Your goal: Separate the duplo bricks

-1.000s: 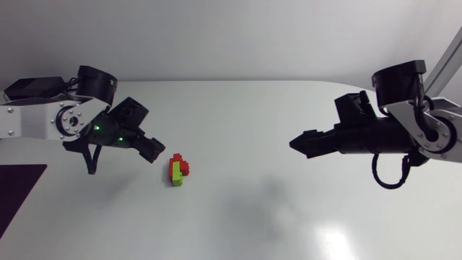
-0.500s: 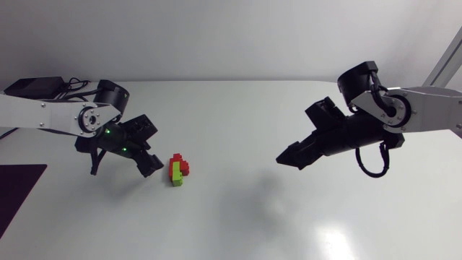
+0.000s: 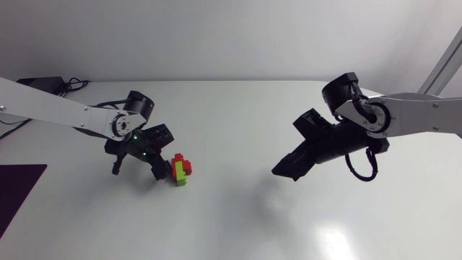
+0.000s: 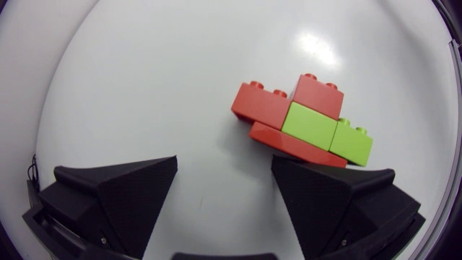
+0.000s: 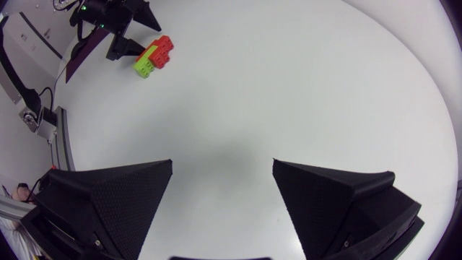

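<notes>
A small clump of joined duplo bricks [image 3: 180, 170], red and lime green, lies on the white table left of the middle. In the left wrist view the clump [image 4: 307, 119] lies just ahead of one finger [image 4: 339, 202], not between the two. My left gripper [image 3: 155, 167] hangs low right beside the clump, open with only bare table between its fingers [image 4: 224, 195]. My right gripper [image 3: 283, 172] is open and empty, well to the right of the bricks. In its wrist view [image 5: 222, 195] the bricks [image 5: 153, 56] show far ahead, next to the left gripper [image 5: 126, 29].
The white table [image 3: 238, 217] stretches bare between the two grippers and towards the front edge. A black box with cables [image 3: 40, 83] sits at the back left corner. A dark patch [image 3: 18, 195] borders the table's left edge.
My left gripper has moved right and down, up to the brick clump. My right arm has swung in towards the middle, its gripper now lower and further left. The bricks have moved slightly right.
</notes>
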